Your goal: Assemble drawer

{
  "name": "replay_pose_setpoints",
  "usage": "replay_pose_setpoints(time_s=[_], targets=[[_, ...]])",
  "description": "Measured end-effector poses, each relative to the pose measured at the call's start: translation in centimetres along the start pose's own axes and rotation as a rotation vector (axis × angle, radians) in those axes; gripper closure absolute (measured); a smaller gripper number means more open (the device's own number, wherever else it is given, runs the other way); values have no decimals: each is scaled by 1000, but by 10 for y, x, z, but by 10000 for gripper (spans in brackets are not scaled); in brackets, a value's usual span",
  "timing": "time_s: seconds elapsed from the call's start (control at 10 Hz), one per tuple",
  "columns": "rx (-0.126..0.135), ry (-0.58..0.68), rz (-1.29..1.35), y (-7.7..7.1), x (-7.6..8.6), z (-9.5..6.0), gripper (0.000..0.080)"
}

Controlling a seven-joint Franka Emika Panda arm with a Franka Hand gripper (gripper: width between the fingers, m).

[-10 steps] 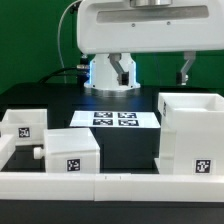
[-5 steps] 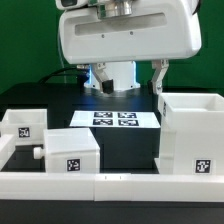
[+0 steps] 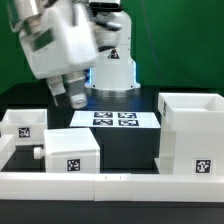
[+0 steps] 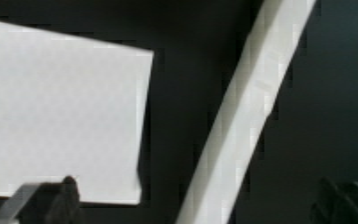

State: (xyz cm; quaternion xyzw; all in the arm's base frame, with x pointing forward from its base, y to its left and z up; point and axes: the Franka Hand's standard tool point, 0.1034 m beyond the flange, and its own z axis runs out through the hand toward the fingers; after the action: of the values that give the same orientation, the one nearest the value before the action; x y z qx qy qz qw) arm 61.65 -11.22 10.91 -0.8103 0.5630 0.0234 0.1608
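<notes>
Casing [image 3: 190, 135]: white plastic, smooth, matt; printed black-and-white tag on front face.
Near box [image 3: 70, 152], far tray [image 3: 20, 125]: same white plastic, smooth, matt, tagged likewise.
Rail [image 3: 110, 186]: white plastic, smooth, low sheen.
Table [image 3: 130, 150]: black, matt, even.
Marker board [image 3: 115, 119]: flat white sheet, matt, printed tags.
Arm housing [image 3: 60, 45]: white shell, smooth, glossy.

Readable text/numbers: none | signs: triangular warning sign on robot base | black-and-white square tags [image 3: 203, 166], coded patterns only | one on tall white plastic cube-like casing [image 3: 190, 130] | one on nearer flat-topped white plastic box [image 3: 68, 150] | one on farther shallow white tray [image 3: 20, 122] | four on flat white marker board [image 3: 150, 118]
</notes>
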Motion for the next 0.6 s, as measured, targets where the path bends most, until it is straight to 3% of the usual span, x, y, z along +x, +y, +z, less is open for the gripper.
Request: replay_pose_setpoints(time_s=[0.4, 0.5, 0.6], targets=[[-4, -1, 182, 1, 0, 4, 150], [9, -28, 145, 8, 9, 6, 150], [24, -75, 147, 19, 29, 9, 150]])
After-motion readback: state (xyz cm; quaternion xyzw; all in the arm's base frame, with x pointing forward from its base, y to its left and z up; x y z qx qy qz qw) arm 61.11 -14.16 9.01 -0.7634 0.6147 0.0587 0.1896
